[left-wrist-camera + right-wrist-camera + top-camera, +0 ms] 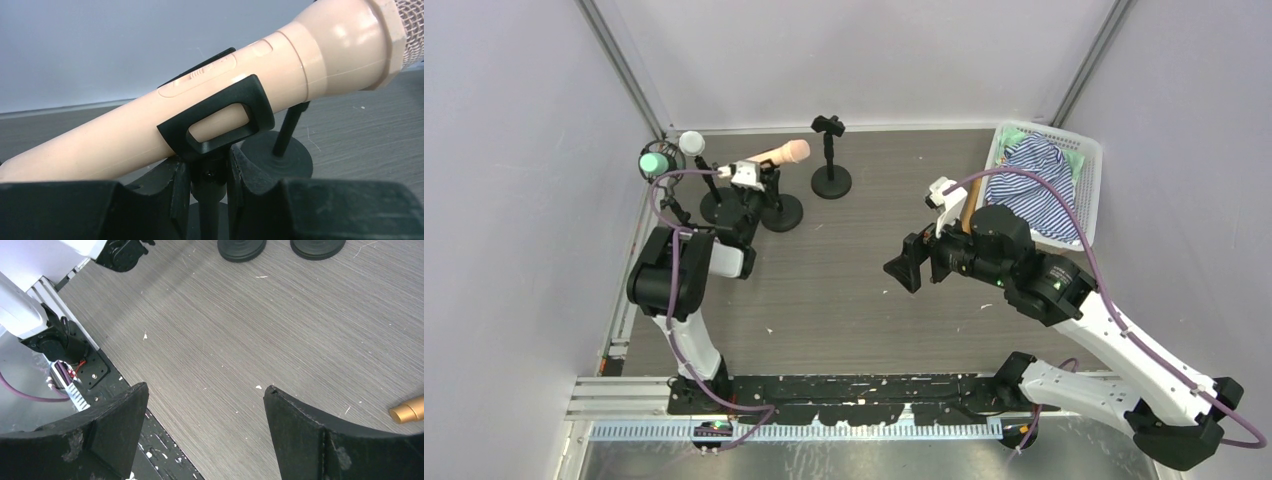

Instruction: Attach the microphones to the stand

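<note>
The peach-pink microphone (781, 154) lies tilted in the black clip (215, 125) of a small stand (781, 213). My left gripper (759, 185) is shut on that stand's post just under the clip; in the left wrist view its jaws (210, 167) press the post from both sides. The mint green microphone (656, 160) and the white microphone (692, 143) sit on stands at the far left. An empty stand (830, 150) is behind. The golden-brown microphone (407, 411) lies on the table, mostly hidden under my right arm. My right gripper (906, 268) (205, 395) is open and empty above the table.
A white basket (1089, 160) holding striped cloth stands at the far right. Walls close in the table on the left, back and right. The black rail (854, 388) with the arm bases runs along the near edge. Two stand bases (241, 247) show in the right wrist view.
</note>
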You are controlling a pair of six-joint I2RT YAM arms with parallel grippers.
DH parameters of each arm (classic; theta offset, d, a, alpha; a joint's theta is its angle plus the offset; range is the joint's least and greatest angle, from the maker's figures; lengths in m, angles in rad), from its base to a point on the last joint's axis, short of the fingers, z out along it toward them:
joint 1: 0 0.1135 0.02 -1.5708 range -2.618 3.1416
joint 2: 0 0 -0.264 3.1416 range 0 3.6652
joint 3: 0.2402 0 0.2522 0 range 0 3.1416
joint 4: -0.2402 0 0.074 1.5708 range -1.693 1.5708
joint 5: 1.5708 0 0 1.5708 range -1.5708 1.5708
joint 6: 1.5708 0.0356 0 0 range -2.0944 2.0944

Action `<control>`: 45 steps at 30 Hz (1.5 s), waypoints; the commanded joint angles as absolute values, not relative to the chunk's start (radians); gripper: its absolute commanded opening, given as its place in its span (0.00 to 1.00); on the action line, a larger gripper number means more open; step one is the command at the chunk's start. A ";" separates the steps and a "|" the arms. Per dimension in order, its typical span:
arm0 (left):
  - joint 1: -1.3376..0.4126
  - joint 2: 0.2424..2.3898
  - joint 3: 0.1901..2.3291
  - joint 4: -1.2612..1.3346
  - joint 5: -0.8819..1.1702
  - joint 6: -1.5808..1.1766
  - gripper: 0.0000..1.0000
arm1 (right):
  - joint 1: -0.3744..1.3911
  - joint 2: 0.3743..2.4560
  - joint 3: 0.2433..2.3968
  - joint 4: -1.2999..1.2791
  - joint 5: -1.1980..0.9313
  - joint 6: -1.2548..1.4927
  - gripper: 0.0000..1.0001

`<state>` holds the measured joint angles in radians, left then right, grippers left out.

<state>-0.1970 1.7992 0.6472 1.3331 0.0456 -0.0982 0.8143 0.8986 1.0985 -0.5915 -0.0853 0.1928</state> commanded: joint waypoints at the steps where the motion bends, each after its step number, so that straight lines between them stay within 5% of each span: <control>1: -0.120 1.846 0.719 1.430 0.141 -0.110 0.00 | 0.812 0.874 1.091 -0.602 -0.063 0.174 0.90; 12: -0.059 1.937 0.829 1.356 0.305 -0.087 0.02 | 0.813 0.885 1.080 -0.598 -0.080 0.173 0.90; 30: -0.108 1.834 0.665 1.431 0.182 -0.084 0.92 | 0.813 0.888 1.068 -0.583 -0.104 0.184 0.90; 45: -0.441 1.586 0.417 1.328 -0.316 -0.076 1.00 | 0.810 0.935 1.076 -0.643 0.210 0.256 0.90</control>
<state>-0.3378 1.6802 0.4622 1.3506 -0.0914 -0.0887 0.8143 0.8974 1.0492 -0.6235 0.0532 0.2138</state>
